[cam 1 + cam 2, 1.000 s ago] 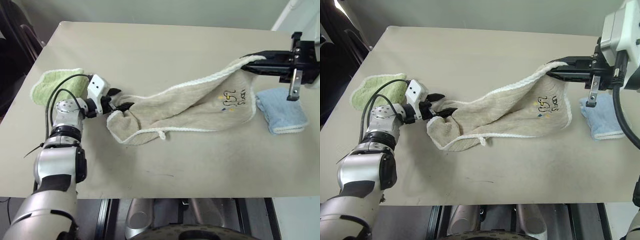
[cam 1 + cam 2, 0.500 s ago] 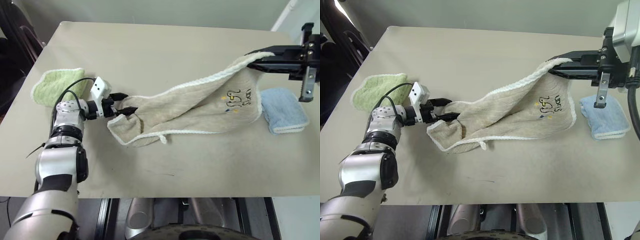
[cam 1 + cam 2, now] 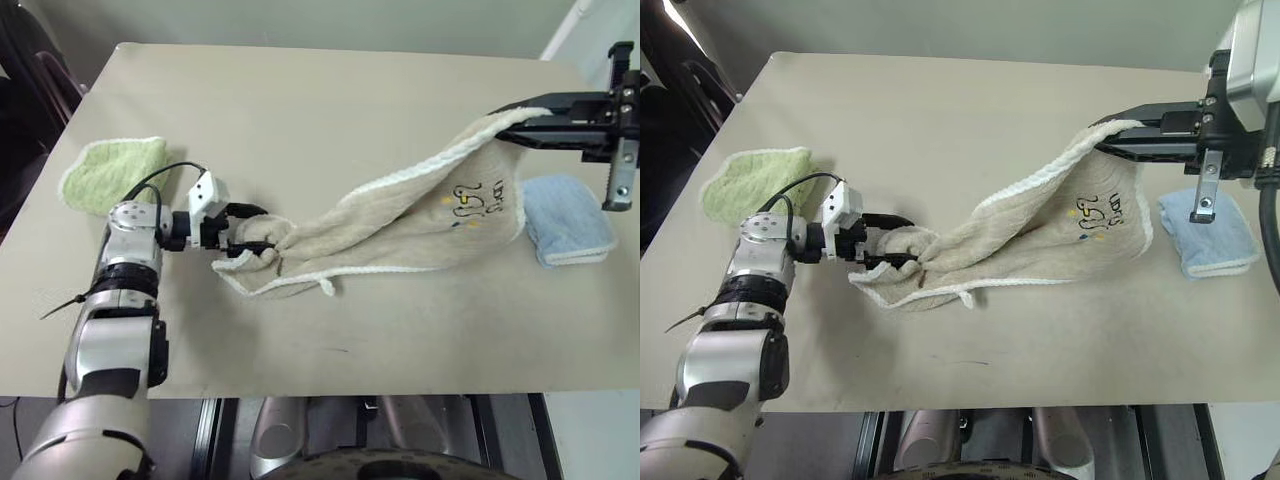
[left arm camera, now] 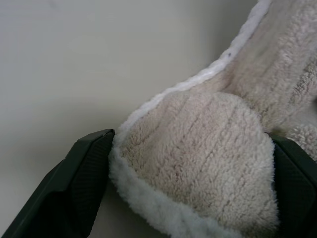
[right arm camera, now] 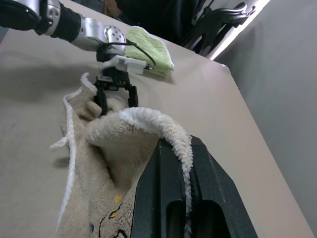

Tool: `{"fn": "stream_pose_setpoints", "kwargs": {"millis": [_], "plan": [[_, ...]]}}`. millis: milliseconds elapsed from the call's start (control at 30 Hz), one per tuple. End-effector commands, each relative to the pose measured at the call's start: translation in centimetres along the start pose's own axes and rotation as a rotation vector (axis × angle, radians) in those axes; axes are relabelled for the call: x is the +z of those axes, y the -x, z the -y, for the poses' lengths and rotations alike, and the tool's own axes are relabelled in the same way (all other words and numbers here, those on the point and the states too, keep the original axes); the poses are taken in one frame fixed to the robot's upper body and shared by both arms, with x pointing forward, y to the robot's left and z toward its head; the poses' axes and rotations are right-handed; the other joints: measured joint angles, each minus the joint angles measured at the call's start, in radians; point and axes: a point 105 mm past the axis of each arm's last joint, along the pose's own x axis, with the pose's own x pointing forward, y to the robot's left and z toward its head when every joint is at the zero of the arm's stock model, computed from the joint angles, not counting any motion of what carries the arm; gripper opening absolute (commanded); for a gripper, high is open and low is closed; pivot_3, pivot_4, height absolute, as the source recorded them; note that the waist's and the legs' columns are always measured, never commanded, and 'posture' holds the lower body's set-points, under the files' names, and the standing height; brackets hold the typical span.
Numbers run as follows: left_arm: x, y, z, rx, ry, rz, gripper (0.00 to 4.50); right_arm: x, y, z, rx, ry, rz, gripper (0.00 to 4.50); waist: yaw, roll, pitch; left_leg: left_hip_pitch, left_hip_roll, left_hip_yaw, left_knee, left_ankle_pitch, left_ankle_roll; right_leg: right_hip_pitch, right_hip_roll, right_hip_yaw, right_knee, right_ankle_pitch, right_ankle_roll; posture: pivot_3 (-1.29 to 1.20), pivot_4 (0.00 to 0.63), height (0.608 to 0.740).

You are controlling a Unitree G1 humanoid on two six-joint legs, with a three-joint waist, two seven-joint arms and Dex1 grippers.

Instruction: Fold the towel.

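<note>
We see the towel point(image 3: 400, 225) stretched across the tabletop point(image 3: 300, 110) between our two grippers. Our right gripper point(image 3: 520, 125) holds one corner of it raised above the tabletop, on the right side; its jaws are together, clamped on the white corded edge, and in the right wrist view the edge passes between the two black fingers point(image 5: 163, 193). From there the towel slopes down to the left, and its low end lies bunched on the tabletop near the left front. The small dark drawing point(image 3: 480, 197) is on the hanging part, just below the raised corner.

Our left gripper point(image 3: 248, 232) is at the bunched end. Its jaws stand wide apart with a lump of towel between them; the left wrist view shows one finger point(image 4: 74, 183) at each side of this lump.

A green towel point(image 3: 110, 172) lies folded at the left, a blue towel point(image 3: 565, 220) at the right, just right of the raised end.
</note>
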Motion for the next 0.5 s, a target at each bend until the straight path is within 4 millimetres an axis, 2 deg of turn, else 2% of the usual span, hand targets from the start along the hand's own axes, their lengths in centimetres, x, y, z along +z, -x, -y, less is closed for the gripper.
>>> {"fn": "stream_pose_setpoints", "kwargs": {"millis": [33,133,233,367,500], "plan": [[1.2,0.7,1.3,-0.059,-0.034,-0.007,4.5,1.2,0.9,0.1,-0.026,0.055,0.004,0.02,0.0,0.0,0.0,0.0,0.0,0.0,0.0,0.0,0.0,0.0,0.0,0.0,0.0,0.0,0.0,0.0,0.15,0.697],[1.9,1.4,1.4,-0.019,-0.049,-0.002,4.5,1.1,1.0,0.1,-0.028,0.053,-0.001,0.02,0.001,0.0,0.0,0.0,0.0,0.0,0.0,0.0,0.0,-0.001,0.0,0.0,0.0,-0.003,-0.004,0.0,0.15,0.697],[3.4,2.5,0.8,0.041,-0.042,0.047,4.5,0.7,0.9,-0.1,-0.022,0.045,-0.007,0.02,0.004,0.0,0.0,0.0,0.0,-0.001,0.001,0.0,0.0,0.0,0.0,0.0,0.001,-0.003,-0.007,0.0,0.15,0.697],[5.7,4.1,0.0,0.063,0.053,0.158,4.5,0.4,0.7,-0.5,-0.009,0.036,-0.005,0.02,0.004,0.0,0.0,0.0,0.0,-0.001,0.001,0.0,0.0,-0.001,-0.001,0.0,0.002,-0.001,-0.011,0.0,0.15,0.697],[6.6,4.7,-0.1,0.038,0.136,0.2,4.5,0.2,0.5,-0.8,0.0,0.032,-0.007,0.02,0.003,0.0,0.0,0.0,0.0,-0.001,0.0,0.0,0.0,-0.001,-0.001,0.0,0.003,0.0,-0.012,0.0,0.15,0.697]]}}
